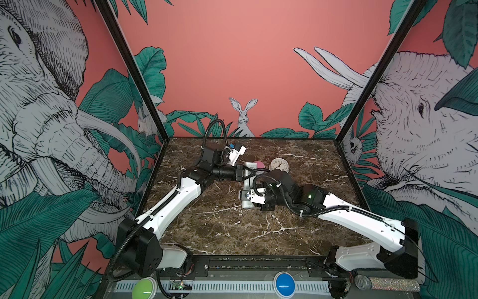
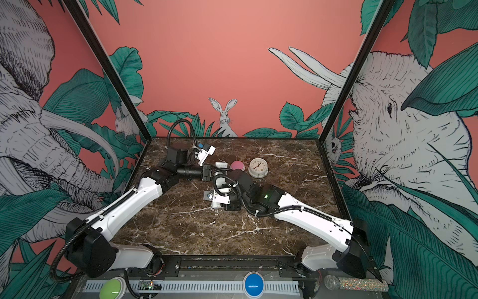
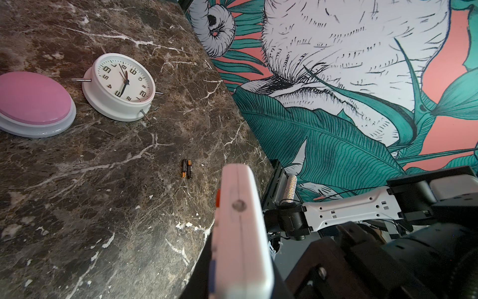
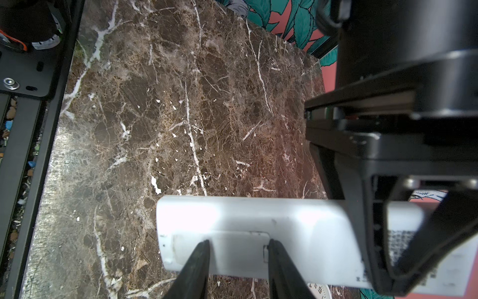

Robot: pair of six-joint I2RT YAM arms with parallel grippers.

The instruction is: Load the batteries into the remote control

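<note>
- Right wrist view: left fingers [image 4: 367, 246] clamped the remote control [image 4: 258, 220] by one end.
- Right fingers [image 4: 196, 269] stood apart, flanking its back cover [image 4: 240, 248].
- Batteries [image 3: 186, 169] lay paired on the table [image 3: 103, 207]; in a top view the remote control sat at 8 o'clock of the clock [image 1: 278, 165].

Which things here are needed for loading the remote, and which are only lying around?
Needed: remote; batteries.
Only lying around: clock; pink button; green button; blue button; microphone.
</note>
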